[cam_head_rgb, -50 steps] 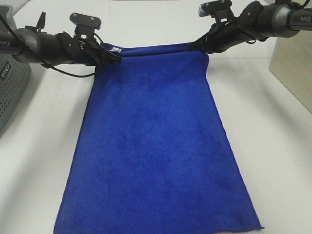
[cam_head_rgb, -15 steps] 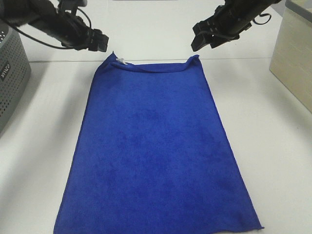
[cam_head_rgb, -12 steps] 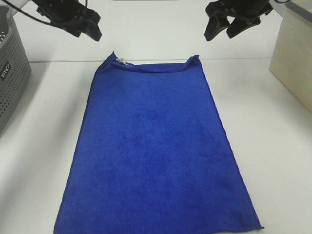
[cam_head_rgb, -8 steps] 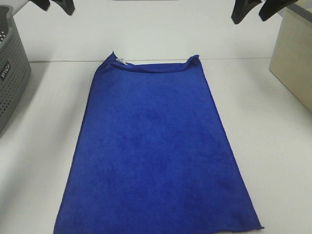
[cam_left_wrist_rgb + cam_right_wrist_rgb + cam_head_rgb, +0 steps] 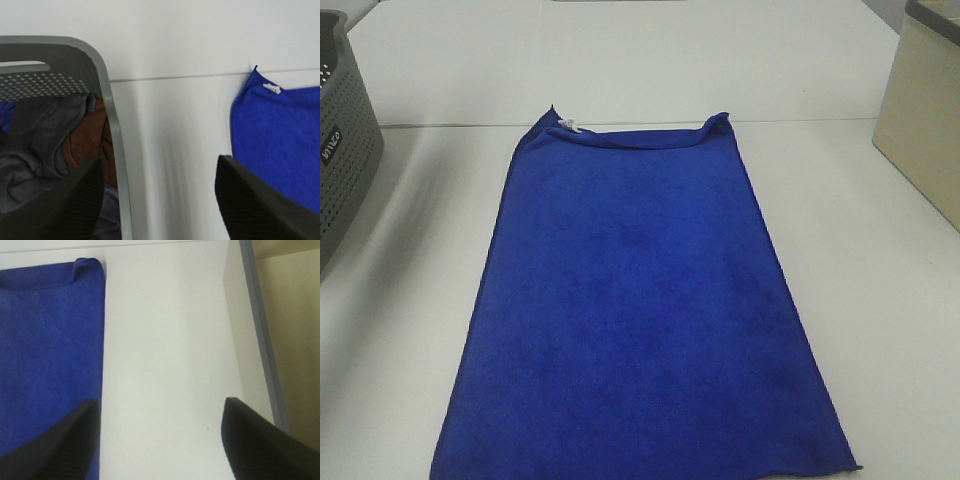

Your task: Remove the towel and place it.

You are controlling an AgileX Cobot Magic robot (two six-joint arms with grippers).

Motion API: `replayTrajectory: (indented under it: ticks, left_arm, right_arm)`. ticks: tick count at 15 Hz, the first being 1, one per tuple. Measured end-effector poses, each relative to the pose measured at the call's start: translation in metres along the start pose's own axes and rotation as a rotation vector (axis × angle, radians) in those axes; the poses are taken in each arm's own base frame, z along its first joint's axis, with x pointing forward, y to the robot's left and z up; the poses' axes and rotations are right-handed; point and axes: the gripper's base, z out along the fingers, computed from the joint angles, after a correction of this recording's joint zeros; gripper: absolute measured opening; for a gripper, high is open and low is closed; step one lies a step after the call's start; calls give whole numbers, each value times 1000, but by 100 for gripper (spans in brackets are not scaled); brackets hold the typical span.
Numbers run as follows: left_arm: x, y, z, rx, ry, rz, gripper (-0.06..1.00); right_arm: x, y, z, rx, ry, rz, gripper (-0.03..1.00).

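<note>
Towel (image 5: pixel 640 320) lying flat on white counter (image 5: pixel 880 260), spread lengthwise, small white tag (image 5: pixel 570 125) showing at far left corner, far edge slightly rumpled. Grey perforated basket (image 5: pixel 345 150) sitting at counter's left, holding grey and brown cloths (image 5: pixel 55 140). Beige box (image 5: pixel 925 110) standing at right. Left claw (image 5: pixel 160 200) hanging above counter between basket and towel, jaws standing apart, gripping nothing. Right claw (image 5: pixel 160 440) hanging beside towel's right edge, jaws apart, empty.

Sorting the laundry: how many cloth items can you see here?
3 at least: a blue microfibre towel spread flat on the white table, plus a grey cloth and a brown cloth inside the grey perforated basket. More may lie beneath.
</note>
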Motion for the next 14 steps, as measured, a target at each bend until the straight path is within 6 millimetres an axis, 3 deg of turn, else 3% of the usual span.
replayTrajectory:
  ticks: [3,5,8,11,14]
  left_arm:
    - [53,-3,-53,-31,110,29,61]
    - [97,-6,-87,-39,161,30,61]
    - [158,-11,-149,-49,99,37,61]
    - [202,-10,-186,-109,-49,77,61]
    - [234,-6,-205,-184,-181,121,61]
  right_arm:
    - [70,8,-44,34,25,-7,68]
    - [117,18,-84,35,-44,-45,68]
    - [184,29,-124,48,-160,-106,68]
    - [246,33,-142,78,-251,-179,68]
    - [276,32,-143,119,-336,-237,68]
